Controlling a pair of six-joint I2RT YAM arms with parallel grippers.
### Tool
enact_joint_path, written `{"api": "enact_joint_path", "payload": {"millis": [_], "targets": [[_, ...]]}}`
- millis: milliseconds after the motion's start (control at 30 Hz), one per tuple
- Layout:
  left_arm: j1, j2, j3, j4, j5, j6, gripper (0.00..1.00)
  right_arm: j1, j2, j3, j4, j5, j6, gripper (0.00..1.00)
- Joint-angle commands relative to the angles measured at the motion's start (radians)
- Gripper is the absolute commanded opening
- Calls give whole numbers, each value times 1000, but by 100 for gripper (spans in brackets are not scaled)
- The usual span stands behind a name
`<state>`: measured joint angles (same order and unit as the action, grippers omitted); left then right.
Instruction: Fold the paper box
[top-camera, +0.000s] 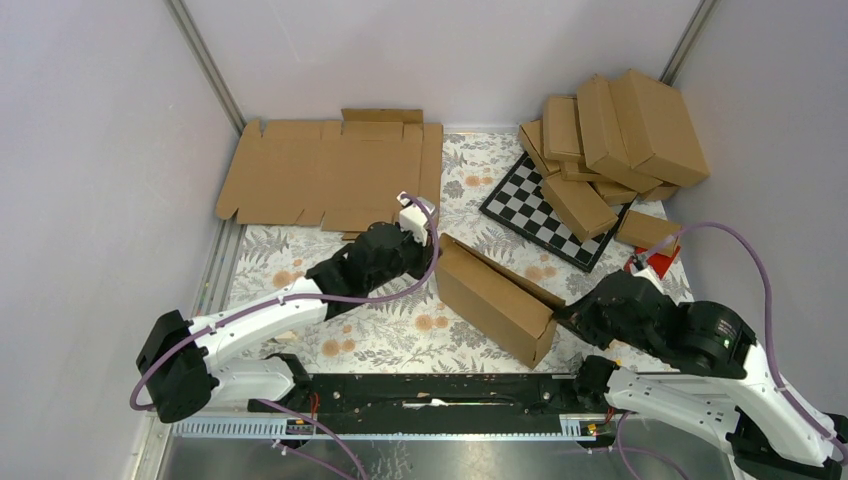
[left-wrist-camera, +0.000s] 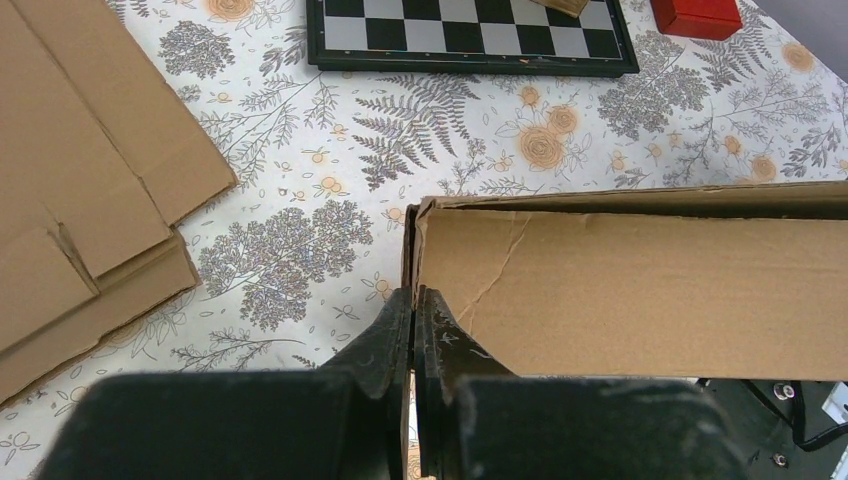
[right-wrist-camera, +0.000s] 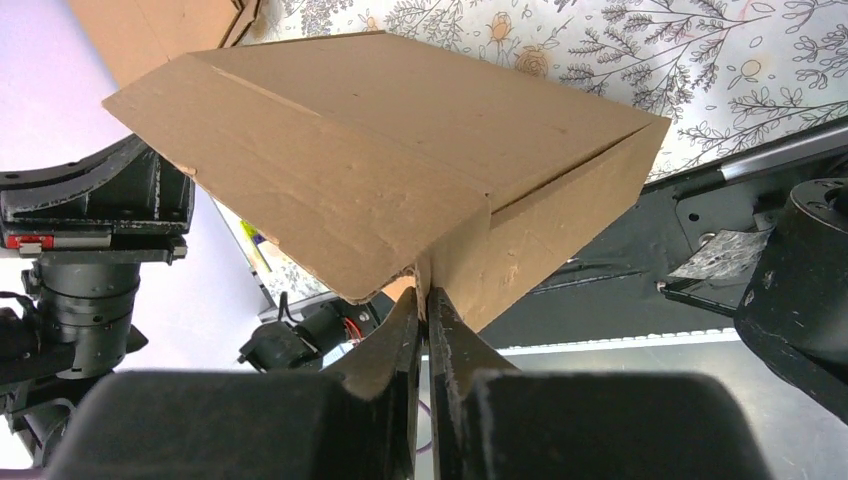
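The paper box (top-camera: 495, 298) is a brown cardboard carton, folded into a long shape with a long flap still ajar, held up diagonally above mid-table. My left gripper (top-camera: 436, 240) is shut on its far left end; in the left wrist view the fingers (left-wrist-camera: 413, 305) pinch the edge of the end wall of the box (left-wrist-camera: 640, 290). My right gripper (top-camera: 562, 318) is shut on its near right end; in the right wrist view the fingers (right-wrist-camera: 424, 300) pinch a cardboard edge at the box's (right-wrist-camera: 400, 160) corner. The box looks tilted, raised at that end.
A flat unfolded cardboard sheet (top-camera: 330, 170) lies at the back left. A pile of folded boxes (top-camera: 610, 140) sits at the back right, partly on a checkered board (top-camera: 545, 215). A small red block (top-camera: 655, 262) lies near the right arm.
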<state>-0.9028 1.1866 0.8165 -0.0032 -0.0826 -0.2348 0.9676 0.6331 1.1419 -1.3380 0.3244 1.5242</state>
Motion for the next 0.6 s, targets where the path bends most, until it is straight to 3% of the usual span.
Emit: {"api": "enact_joint_path", "payload": {"millis": [0, 233, 433, 567], "targets": [[-3, 7, -24, -81, 3, 12, 0, 1, -3, -31, 34, 41, 108, 0], [-6, -1, -40, -77, -12, 16, 0, 0, -61, -69, 79, 28, 170, 0], [-6, -8, -45, -80, -18, 26, 0, 2, -219, -198, 191, -2, 277, 0], [-6, -11, -43, -88, -22, 26, 0, 2, -213, -198, 186, -13, 254, 0]]}}
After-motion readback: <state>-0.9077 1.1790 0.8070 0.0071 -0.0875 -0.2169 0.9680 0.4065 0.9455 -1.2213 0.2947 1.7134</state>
